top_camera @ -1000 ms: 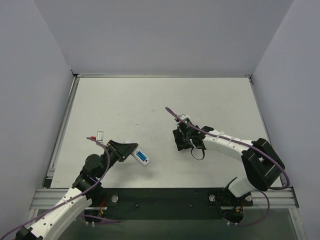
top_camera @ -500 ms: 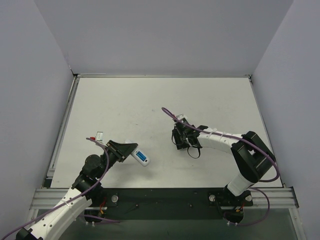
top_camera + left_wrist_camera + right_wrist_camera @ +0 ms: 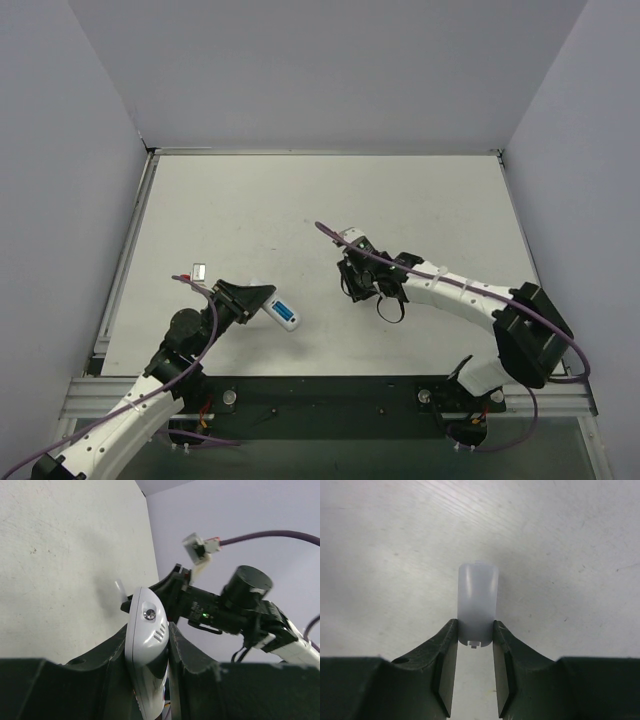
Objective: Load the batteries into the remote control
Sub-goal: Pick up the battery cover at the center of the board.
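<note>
Top external view: the remote control (image 3: 284,314) is gripped at one end by the closed left gripper (image 3: 262,305) over the near left part of the table (image 3: 250,200). Blue batteries (image 3: 287,316) are seen in its upturned face. Near the table's middle, a translucent white cover (image 3: 478,595) is pinched by the right gripper (image 3: 475,630).

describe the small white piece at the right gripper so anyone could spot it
On the pale table, find the right gripper near the middle. Between its fingers sits a small translucent white cover, curved like a half tube. Unlike the remote control in the left gripper, it is plain, with no blue on it.
</note>
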Available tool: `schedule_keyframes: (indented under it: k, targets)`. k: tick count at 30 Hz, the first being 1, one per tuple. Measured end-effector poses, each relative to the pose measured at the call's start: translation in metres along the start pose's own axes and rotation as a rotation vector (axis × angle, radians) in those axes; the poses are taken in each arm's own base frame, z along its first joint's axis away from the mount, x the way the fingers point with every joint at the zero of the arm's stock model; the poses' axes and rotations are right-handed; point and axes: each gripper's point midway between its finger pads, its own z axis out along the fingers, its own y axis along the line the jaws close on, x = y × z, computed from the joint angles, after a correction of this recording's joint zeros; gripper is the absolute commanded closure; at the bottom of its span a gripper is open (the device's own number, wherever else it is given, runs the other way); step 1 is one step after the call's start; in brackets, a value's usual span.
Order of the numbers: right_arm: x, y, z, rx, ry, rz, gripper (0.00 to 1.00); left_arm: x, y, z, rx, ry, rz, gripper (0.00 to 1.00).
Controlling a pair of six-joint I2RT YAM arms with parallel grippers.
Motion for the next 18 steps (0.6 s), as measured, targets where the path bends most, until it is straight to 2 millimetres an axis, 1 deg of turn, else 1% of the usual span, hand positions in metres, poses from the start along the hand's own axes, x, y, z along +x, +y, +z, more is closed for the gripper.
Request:
schedule_keyframes:
  k: [2,5,7,8,9,13,16,18]
  targets:
    - [-0.014,0.015,-0.019,-0.037,-0.046,-0.05,0.89,-0.001,0.0,0.001,-0.002,-0.003,-0.012,1.0]
    - [-0.045,0.044,-0.055,-0.104,-0.138,-0.13,0.91,-0.002,0.0,0.002,-0.004,-0.009,-0.02,1.0]
    - [-0.065,0.066,-0.084,-0.158,-0.207,-0.184,0.91,-0.003,0.0,0.002,-0.006,-0.015,-0.021,1.0]
    - [-0.071,0.073,-0.094,-0.176,-0.228,-0.202,0.91,-0.003,0.0,0.003,-0.007,-0.018,-0.021,1.0]
    - [-0.075,0.083,-0.107,-0.198,-0.247,-0.232,0.91,-0.004,0.0,0.003,-0.007,-0.021,-0.022,1.0]
    - [-0.081,0.11,-0.14,-0.257,-0.273,-0.32,0.91,-0.005,0.0,0.004,-0.008,-0.028,-0.029,1.0]
    - [-0.078,0.125,-0.158,-0.287,-0.26,-0.381,0.91,-0.006,0.0,0.004,-0.007,-0.03,-0.032,1.0]
    - [-0.079,0.134,-0.165,-0.299,-0.249,-0.414,0.92,-0.006,-0.001,0.004,-0.005,-0.032,-0.036,1.0]
